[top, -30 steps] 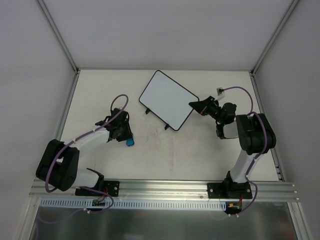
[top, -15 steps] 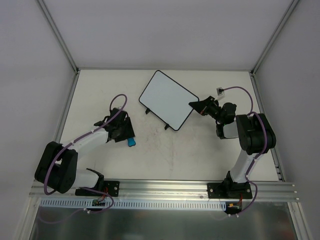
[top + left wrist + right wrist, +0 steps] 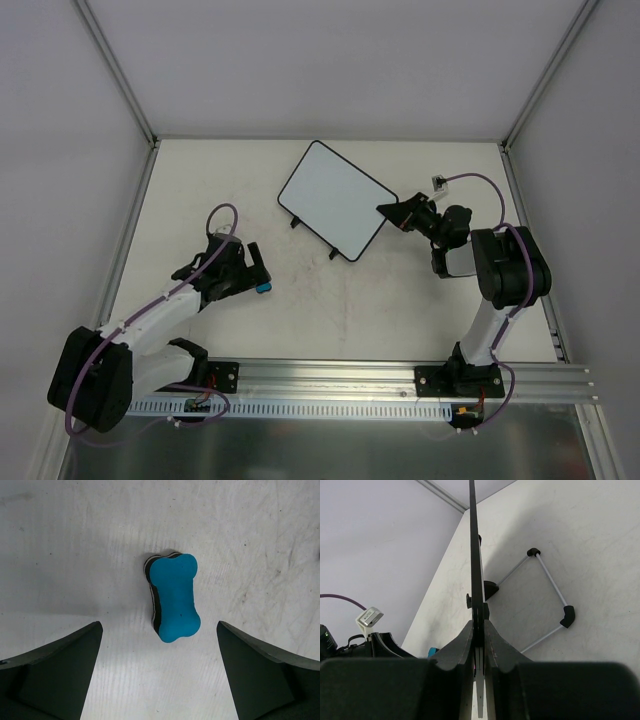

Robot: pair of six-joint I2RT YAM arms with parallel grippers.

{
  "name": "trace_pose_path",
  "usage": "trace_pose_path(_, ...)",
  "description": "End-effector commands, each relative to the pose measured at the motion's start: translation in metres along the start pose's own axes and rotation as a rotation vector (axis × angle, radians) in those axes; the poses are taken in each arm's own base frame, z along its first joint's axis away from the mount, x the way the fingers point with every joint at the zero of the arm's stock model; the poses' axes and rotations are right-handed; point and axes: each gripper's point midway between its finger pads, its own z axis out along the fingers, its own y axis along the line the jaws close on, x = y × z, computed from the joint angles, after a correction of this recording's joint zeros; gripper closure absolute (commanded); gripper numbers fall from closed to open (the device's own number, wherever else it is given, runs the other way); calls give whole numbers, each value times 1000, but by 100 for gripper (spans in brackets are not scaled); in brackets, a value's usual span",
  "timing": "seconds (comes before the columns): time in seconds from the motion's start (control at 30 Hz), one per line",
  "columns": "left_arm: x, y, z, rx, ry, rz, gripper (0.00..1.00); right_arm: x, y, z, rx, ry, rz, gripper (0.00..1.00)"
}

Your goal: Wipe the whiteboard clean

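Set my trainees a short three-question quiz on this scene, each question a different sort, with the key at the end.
1. True or false: the left hand is shut on the blue bone-shaped foam eraser.
2. What does the right hand clamp? A) a marker pen B) the white rectangular black-rimmed whiteboard, by its edge C) nothing
3. Fill in: the eraser lies on the ____.
Key: 1 false, left hand open; 2 B; 3 table.
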Motion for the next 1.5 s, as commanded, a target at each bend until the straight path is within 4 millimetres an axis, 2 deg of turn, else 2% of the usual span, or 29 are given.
trace_pose_path(0.0,-5,1,-1,15,-46,-45,1,-3,10,7,-50,-6,-44,86)
trace_pose_path(0.13,4,0,2,29,-15,-42,1,-4,11,7,-52,-8,-47,81)
trace_pose_path(0.3,2,0,-1,42,-40,-44,1,-4,10,7,-51,-9,-49,78)
trace_pose_path(0.47,2,-1,-3,67,-63,-45,1,-4,10,7,-51,-9,-52,64)
trace_pose_path(0.57,2,-1,-5,76,-71,-44,1,-4,11,7,-52,-10,-51,47)
trace_pose_path(0.7,0,-1,-7,87,-88,-47,1,-4,12,6,-56,-10,-54,28)
trace_pose_path(0.73,0,-1,-7,88,-91,-47,1,-5,11,6,-54,-14,-55,14)
trace_pose_path(0.8,-1,-2,-8,93,-97,-49,1,-4,11,5,-51,-17,-57,1)
trace_pose_path(1.0,-2,-2,-9,101,-106,-50,1,-7,10,-4,-22,-47,-74,1)
trace_pose_path(1.17,-2,-3,-9,108,-109,-47,1,-15,17,-24,4,-100,-114,1)
trace_pose_path(1.47,-4,-4,-11,120,-128,-50,1,1,31,-60,52,-105,-124,1)
